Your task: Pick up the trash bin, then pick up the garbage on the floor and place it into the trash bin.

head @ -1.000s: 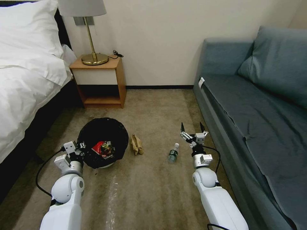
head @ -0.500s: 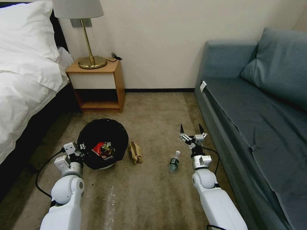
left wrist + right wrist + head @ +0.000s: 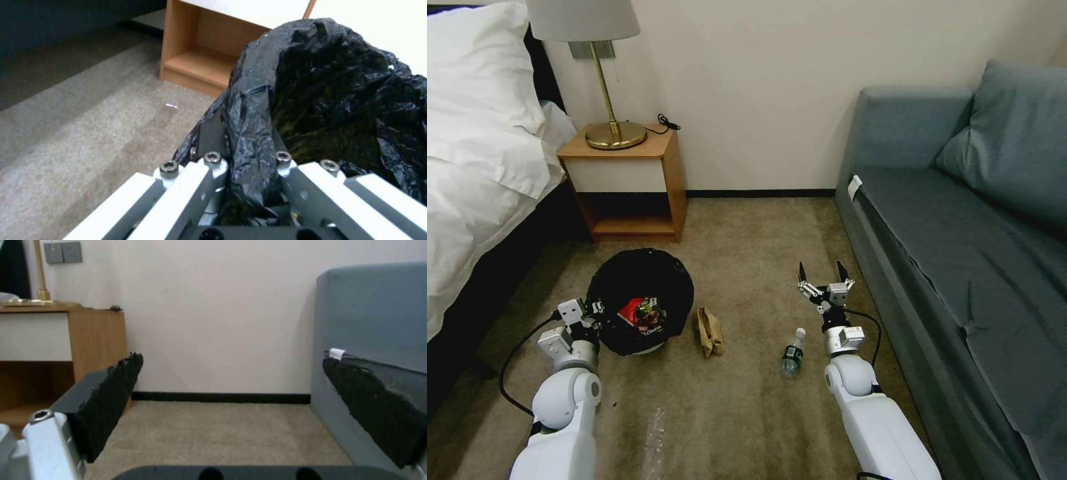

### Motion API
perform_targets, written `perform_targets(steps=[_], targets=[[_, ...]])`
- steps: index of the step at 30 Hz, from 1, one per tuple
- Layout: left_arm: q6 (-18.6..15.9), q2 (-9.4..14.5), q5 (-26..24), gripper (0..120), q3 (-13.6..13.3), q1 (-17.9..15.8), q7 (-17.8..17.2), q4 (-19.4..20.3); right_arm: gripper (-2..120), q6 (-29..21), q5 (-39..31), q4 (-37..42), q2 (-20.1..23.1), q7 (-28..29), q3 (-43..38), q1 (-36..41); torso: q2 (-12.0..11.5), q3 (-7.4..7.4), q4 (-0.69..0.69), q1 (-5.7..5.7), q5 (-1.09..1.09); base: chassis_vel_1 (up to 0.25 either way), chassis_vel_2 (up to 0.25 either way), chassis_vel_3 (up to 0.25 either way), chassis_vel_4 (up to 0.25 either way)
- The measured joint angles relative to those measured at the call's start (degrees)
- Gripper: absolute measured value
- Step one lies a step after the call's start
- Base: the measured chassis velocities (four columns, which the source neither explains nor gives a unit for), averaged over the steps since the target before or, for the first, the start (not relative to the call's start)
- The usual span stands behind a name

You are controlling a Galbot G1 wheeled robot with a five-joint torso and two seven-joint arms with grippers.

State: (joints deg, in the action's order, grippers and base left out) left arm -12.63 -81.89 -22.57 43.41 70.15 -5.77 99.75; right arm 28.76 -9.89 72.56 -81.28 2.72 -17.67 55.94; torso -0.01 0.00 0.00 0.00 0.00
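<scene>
The left gripper (image 3: 594, 312) was clenched on the bag-lined rim of the trash bin (image 3: 642, 298), so the bin was in hand; whether it hung clear of the carpet (image 3: 747, 407) could not be told. Inside the black liner (image 3: 338, 100) lay a red snack packet (image 3: 630, 309) and a gold-and-dark wrapper (image 3: 654, 317), apparently half the garbage. The right gripper (image 3: 820, 275) hovered with jaws spread, empty. A crumpled paper bag (image 3: 709, 331) just beside the bin and a clear bottle (image 3: 792, 353) near the right arm remained on the floor.
</scene>
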Motion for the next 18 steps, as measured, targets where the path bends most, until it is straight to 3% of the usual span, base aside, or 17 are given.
perform_targets(steps=[10, 18], targets=[[0.2, 0.0, -0.7, 5, 0.4, 0.2, 0.0, -0.5, 100, -2.2, 0.2, -1.3, -0.2, 1.1, 2.3, -0.5, 0.0, 0.0, 0.01, 0.0, 0.0, -0.092, 0.108, 0.095, -0.095], [0.2, 0.3, -1.2, 5, 0.7, 0.4, 0.1, -0.5, 100, -6.0, -2.9, -1.3, 1.2, 3.7, 5.8, -0.7, 0.0, 0.0, 0.0, 0.0, 0.0, -0.048, 0.044, 0.048, -0.042]])
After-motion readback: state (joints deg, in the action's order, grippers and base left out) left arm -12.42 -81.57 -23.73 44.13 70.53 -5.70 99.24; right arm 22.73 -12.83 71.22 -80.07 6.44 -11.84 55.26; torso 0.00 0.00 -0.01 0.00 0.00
